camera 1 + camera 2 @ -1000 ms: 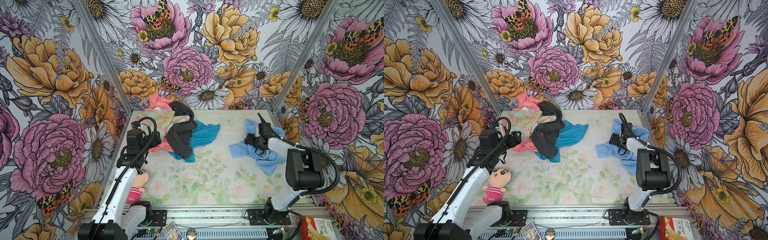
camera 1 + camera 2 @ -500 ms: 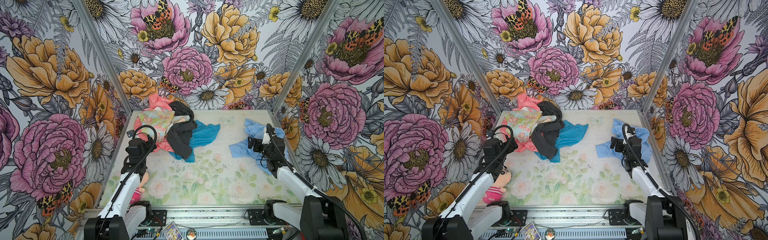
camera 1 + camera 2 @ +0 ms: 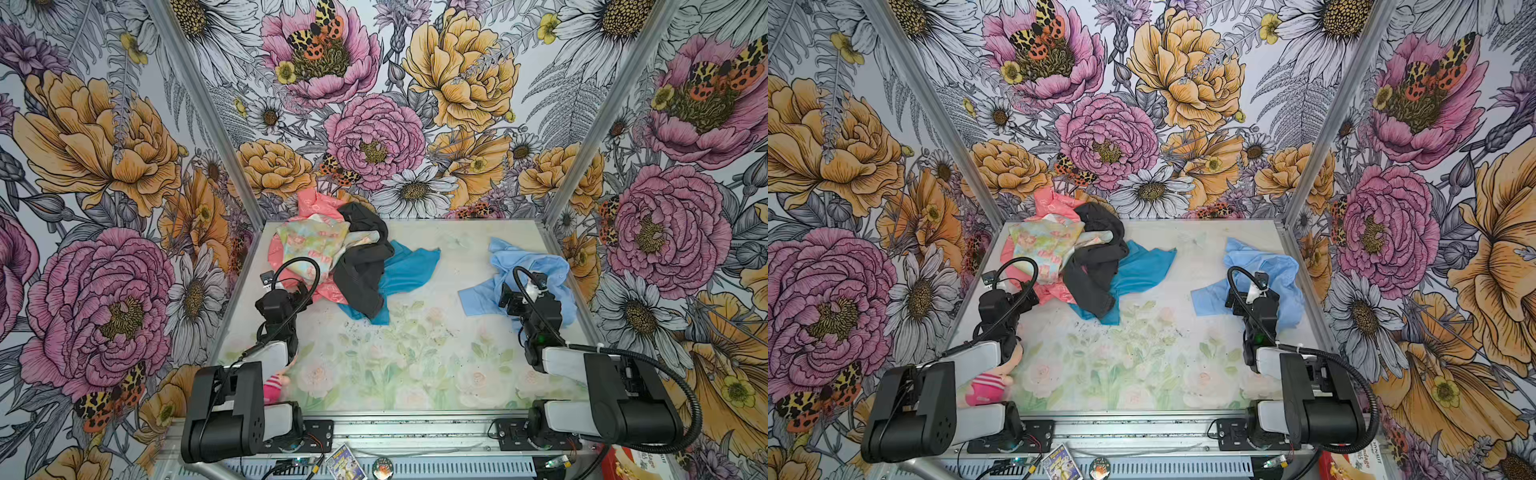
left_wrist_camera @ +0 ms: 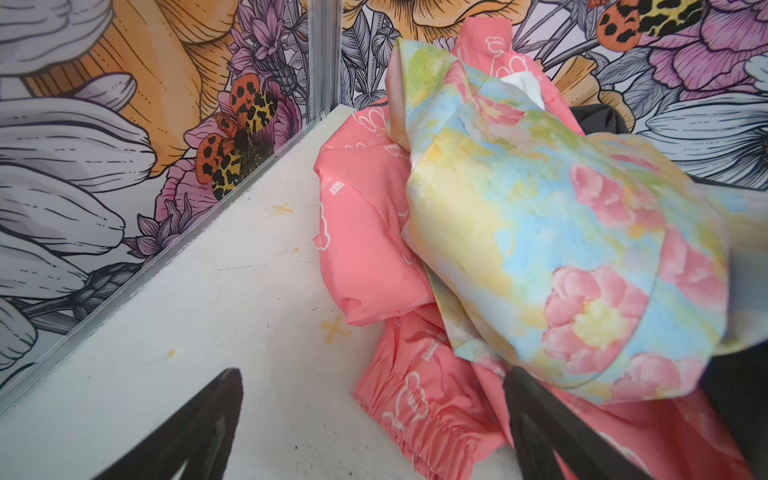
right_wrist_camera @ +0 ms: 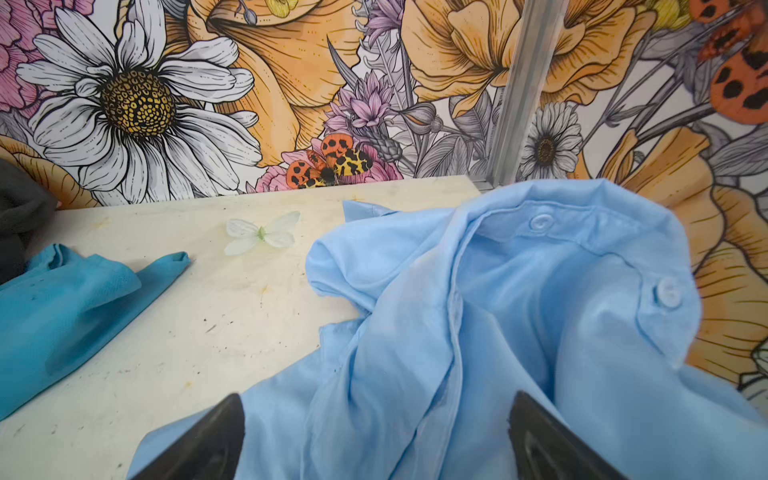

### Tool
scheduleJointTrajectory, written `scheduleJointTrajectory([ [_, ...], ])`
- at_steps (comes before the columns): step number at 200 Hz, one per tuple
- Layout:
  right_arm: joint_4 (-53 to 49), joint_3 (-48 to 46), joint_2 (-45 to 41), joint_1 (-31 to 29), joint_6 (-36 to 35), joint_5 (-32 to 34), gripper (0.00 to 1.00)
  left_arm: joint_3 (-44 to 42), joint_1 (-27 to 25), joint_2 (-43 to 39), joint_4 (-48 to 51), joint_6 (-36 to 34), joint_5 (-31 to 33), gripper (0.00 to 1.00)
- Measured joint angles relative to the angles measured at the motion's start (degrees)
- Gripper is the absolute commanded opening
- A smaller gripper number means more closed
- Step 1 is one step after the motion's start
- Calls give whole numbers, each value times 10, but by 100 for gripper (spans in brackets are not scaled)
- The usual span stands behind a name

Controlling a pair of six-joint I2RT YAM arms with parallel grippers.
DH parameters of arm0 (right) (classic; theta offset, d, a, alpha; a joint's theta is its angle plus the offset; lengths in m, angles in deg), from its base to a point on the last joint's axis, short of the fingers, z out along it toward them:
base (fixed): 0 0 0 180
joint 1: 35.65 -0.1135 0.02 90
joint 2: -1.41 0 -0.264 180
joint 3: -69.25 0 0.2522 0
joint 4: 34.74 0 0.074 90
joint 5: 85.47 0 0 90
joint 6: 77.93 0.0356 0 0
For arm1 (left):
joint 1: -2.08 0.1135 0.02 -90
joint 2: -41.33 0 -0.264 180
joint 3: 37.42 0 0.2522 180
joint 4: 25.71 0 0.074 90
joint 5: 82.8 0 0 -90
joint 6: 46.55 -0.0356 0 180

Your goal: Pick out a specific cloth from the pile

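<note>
**Shirt clear of the pile; both grippers spread**

The light blue shirt (image 3: 530, 266) lies crumpled right of centre in both top views, well apart from the pile (image 3: 328, 253) at centre left. Its collar and buttons show in my right wrist view. My right gripper (image 5: 376, 399) hangs over the shirt's near edge, jaws spread, pinching nothing. My left gripper (image 4: 372, 374) sits beside the pile's pink garment (image 4: 374, 249), likewise spread and empty. I judge the picking-out essentially done. At most, the arms have yet to draw back off the table (image 3: 415, 361).
</note>
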Motion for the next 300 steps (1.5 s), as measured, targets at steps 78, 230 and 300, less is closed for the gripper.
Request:
scheduleJointTrajectory([
  [78,100,-2,90,-7,-15,15,100,-17,-54,119,-214,-57,23,99],
  [230,-15,79,93,-7,-19,18,99,4,-65,139,-207,-82,35,99],
  [300,-19,80,93,-7,-19,13,100,4,-65,139,-207,-82,35,99],
])
